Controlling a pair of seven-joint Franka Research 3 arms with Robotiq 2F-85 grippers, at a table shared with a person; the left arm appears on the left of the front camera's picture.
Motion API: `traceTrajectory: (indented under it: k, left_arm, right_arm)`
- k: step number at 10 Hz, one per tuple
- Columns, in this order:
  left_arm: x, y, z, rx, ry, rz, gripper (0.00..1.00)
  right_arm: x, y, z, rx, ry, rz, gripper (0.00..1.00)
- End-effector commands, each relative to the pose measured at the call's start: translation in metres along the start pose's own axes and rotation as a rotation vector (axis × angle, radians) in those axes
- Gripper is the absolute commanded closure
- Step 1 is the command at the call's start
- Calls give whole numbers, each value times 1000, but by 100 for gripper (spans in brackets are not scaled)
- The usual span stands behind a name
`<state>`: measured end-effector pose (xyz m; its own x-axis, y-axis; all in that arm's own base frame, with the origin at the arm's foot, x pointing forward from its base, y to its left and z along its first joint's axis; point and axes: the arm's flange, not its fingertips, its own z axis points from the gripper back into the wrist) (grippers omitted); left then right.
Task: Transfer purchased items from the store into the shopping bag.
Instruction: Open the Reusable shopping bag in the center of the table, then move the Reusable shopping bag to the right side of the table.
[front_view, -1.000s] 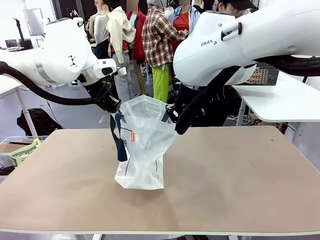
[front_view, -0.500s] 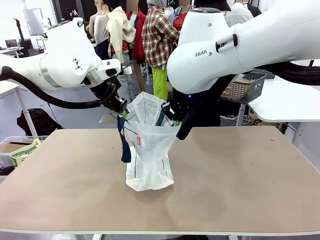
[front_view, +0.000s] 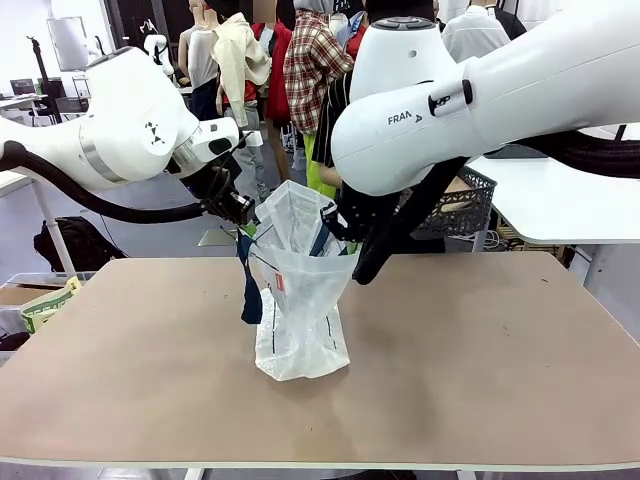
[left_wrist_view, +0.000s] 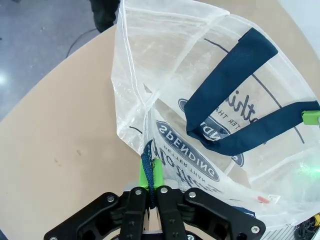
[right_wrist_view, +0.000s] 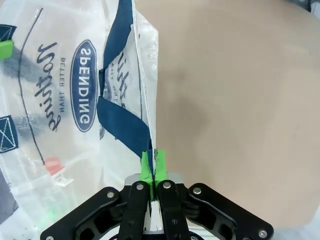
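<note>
The shopping bag, translucent white with dark blue handles, stands upright on the table, held up between both arms. My left gripper is shut on its left rim, and in the left wrist view the left gripper pinches the bag edge between green pads. My right gripper is shut on the right rim; the right wrist view has the right gripper clamped on the bag seam by a handle. The store, a dark mesh basket, hangs behind my right arm. Something tan shows in part inside the basket.
The tan table has free room around the bag on all sides. A white table stands at the back right. A box sits low at the left edge.
Both arms have carried the bag slightly right and narrowed its mouth. The mesh basket has come down and left, from above the white table to just behind my right arm.
</note>
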<state>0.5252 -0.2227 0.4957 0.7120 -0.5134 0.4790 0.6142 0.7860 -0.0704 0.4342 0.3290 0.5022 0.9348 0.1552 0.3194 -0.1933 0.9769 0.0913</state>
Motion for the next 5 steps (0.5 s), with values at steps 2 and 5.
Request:
traceTrajectory:
  k: [2, 5]
  left_arm:
    - [1, 0, 2, 3, 3, -2, 100]
    - [1, 0, 2, 3, 3, -2, 100]
  right_arm:
    - [0, -1, 3, 6, -4, -3, 100]
    - [0, -1, 3, 6, -4, -3, 100]
